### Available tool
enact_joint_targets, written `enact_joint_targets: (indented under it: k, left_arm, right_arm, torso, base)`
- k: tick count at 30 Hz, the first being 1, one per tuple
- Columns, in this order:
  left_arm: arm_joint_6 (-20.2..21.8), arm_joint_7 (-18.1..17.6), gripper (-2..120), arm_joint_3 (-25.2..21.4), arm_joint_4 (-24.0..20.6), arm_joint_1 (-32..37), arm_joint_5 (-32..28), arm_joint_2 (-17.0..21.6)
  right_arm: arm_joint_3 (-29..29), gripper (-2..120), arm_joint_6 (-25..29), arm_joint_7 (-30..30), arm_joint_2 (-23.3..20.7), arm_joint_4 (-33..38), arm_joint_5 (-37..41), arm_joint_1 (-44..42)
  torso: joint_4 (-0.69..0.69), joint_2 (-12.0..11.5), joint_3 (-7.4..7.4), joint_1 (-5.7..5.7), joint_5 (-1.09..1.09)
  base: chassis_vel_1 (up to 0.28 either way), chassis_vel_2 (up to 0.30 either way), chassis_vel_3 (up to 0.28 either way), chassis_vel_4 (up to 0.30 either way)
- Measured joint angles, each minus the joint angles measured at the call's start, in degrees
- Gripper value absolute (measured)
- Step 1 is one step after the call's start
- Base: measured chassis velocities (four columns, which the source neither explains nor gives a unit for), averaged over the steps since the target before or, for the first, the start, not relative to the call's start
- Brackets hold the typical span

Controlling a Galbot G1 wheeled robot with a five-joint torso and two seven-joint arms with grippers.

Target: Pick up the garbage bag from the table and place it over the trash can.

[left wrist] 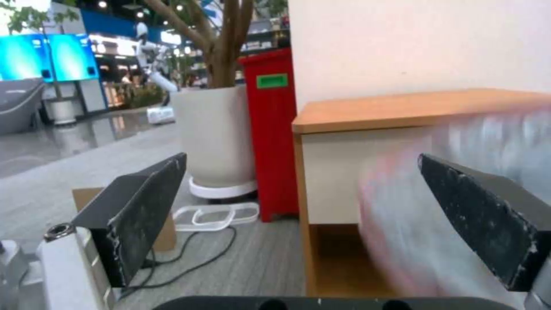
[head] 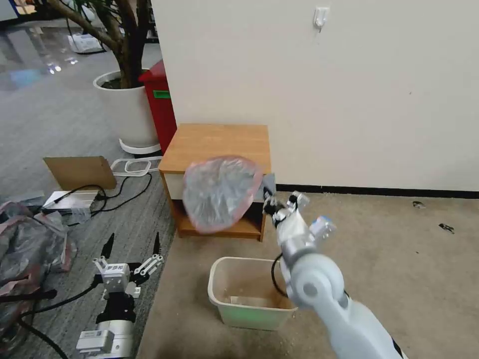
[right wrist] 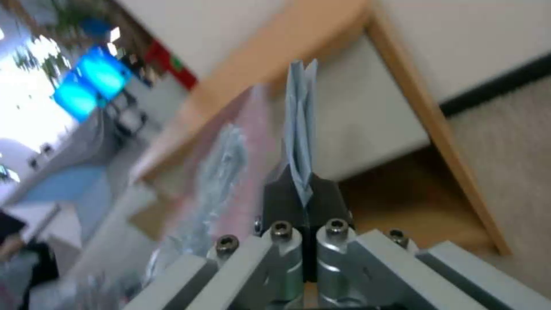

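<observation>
The garbage bag (head: 219, 192), translucent grey with a pinkish-red rim, hangs spread in the air in front of the table (head: 218, 141). My right gripper (head: 268, 192) is shut on its right edge, and the wrist view shows a fold of the garbage bag (right wrist: 299, 133) pinched between the dark fingers (right wrist: 281, 193). The beige trash can (head: 249, 294) stands on the carpet below and slightly nearer than the bag. My left gripper (head: 132, 247) hovers low at the left, open, holding nothing. In the left wrist view the garbage bag (left wrist: 459, 206) is a blur before the table (left wrist: 402, 110).
A red bin (head: 160, 107) and a white planter (head: 127, 112) with a tree stand left of the table by the wall. Cables, a cardboard sheet (head: 80, 172) and a heap of grey-pink bags (head: 30, 239) lie on the floor at left. Open carpet stretches to the right.
</observation>
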Motion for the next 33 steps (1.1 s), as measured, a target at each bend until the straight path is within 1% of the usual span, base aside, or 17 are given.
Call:
enact_joint_targets:
  k: [2,3,5,8,11,21,27,33]
  left_arm:
    - [0.0,0.0,100,-0.2,-0.1,0.2,0.0,-0.1]
    - [0.0,0.0,100,-0.2,-0.1,0.2,0.0,-0.1]
    - [-0.1,0.0,100,-0.2,-0.1,0.4,0.1,-0.2]
    - [-0.1,-0.1,100,-0.1,-0.2,0.4,0.2,-0.4]
    - [-0.1,-0.1,100,0.4,-0.2,0.0,0.4,-1.0]
    - [0.1,-0.1,100,0.5,-0.3,-0.2,0.5,-0.7]
    - [0.3,-0.2,100,0.6,-0.2,-0.7,0.4,-0.3]
    - [0.4,-0.2,100,0.9,0.2,-1.1,0.3,-0.3]
  right_arm:
    - [-1.6,0,-0.7,1.0,-1.7,1.9,-2.0,-3.1]
    - [-1.6,0,-0.7,1.0,-1.7,1.9,-2.0,-3.1]
    - [-3.0,0,-1.1,1.8,-3.7,3.3,-4.2,-7.5]
    - [-3.8,0,-1.1,1.8,-4.7,3.5,-5.6,-10.0]
    - [-6.0,0,-0.1,1.0,-6.0,3.5,-10.2,-16.1]
    - [-6.4,0,0.8,0.9,-5.2,2.5,-13.4,-18.3]
    - [-5.6,0,0.9,3.1,-4.1,1.8,-14.8,-19.0]
    - [-4.9,0,-0.1,3.5,-4.4,1.4,-15.4,-19.7]
  torso:
    - [0.01,0.0,0.0,0.0,0.02]
    - [0.01,0.0,0.0,0.0,0.02]
    - [0.01,0.0,0.0,0.0,0.01]
    - [-0.01,0.0,0.0,0.0,0.01]
    - [-0.01,0.0,0.0,0.0,0.01]
    - [0.0,0.0,0.0,0.0,0.01]
    - [0.0,0.0,0.0,0.0,0.01]
    - [0.0,0.0,0.0,0.0,0.01]
  base:
    - [0.0,0.0,0.0,0.0]
    - [0.0,0.0,0.0,0.0]
    - [0.0,0.0,0.0,0.0]
    - [0.0,0.0,0.0,0.0]
    - [0.0,0.0,0.0,0.0]
    - [0.0,0.0,0.0,0.0]
    - [0.0,0.0,0.0,0.0]
    - [0.0,0.0,0.0,0.0]
